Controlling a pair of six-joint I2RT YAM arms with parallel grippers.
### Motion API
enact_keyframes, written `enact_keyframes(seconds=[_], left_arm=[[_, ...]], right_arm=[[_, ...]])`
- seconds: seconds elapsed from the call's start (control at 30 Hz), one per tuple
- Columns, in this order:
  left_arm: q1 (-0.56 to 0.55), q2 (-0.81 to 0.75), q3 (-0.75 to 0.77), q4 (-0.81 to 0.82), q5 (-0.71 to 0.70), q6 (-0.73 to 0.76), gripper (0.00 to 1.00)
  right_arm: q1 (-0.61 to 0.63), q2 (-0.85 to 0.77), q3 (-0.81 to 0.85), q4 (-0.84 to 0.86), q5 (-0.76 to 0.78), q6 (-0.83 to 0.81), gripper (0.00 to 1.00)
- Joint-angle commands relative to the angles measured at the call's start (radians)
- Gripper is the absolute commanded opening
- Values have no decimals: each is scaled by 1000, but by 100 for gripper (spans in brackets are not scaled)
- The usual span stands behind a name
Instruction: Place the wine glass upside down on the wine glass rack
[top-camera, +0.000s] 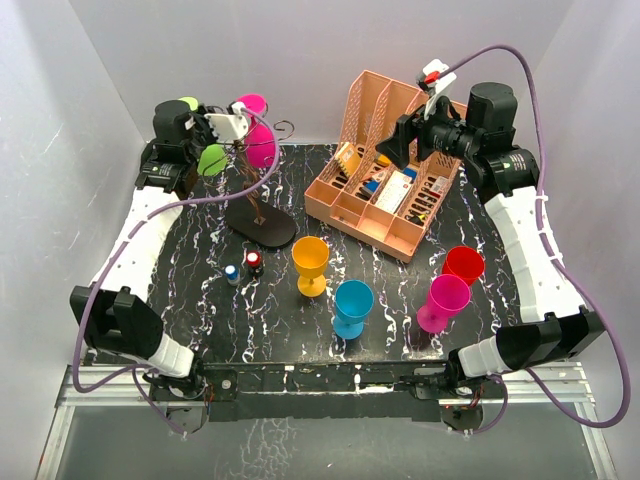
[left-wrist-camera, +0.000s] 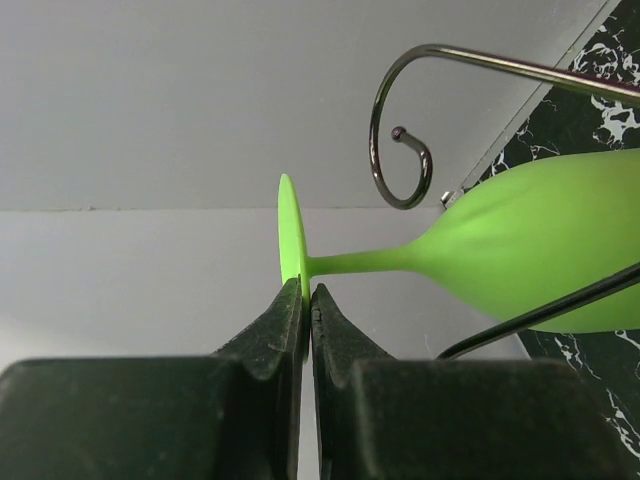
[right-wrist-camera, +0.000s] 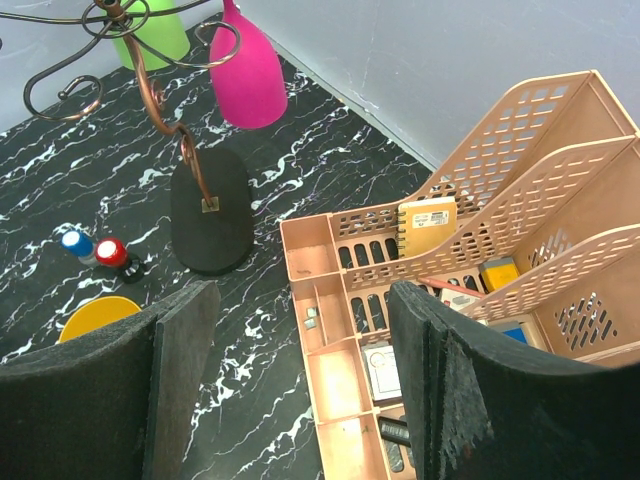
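Observation:
The wine glass rack (top-camera: 256, 190) is a dark wire tree on a black oval base (top-camera: 262, 226) at the back left. My left gripper (top-camera: 195, 110) is shut on the rim of the foot of a lime green wine glass (left-wrist-camera: 540, 240), foot up and bowl (top-camera: 212, 158) down beside the rack. In the left wrist view a curled rack arm (left-wrist-camera: 400, 150) lies just above the stem and a wire crosses the bowl. I cannot tell whether the glass rests on the arm. A magenta glass (top-camera: 262, 145) hangs upside down on the rack. My right gripper (top-camera: 390, 148) is open and empty above the organiser.
A peach slotted organiser (top-camera: 390, 190) with stationery stands at the back right. Yellow (top-camera: 310, 262), cyan (top-camera: 352, 305), red (top-camera: 463, 265) and magenta (top-camera: 443, 300) glasses stand upright on the black marbled table. Two small bottles (top-camera: 242, 266) stand near the rack's base.

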Motion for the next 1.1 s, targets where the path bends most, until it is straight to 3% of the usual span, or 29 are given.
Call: enact_keyframes(seconds=[0.0, 0.43, 1.07], left_arm=[[-19, -5, 33, 37, 20, 73, 0], [-25, 18, 118, -75, 90, 34, 0], [-39, 38, 132, -100, 137, 26, 0]], right_arm=[[-3, -36, -4, 43, 7, -12, 75], [-4, -36, -11, 48, 8, -11, 75], [-3, -35, -19, 57, 14, -11, 75]])
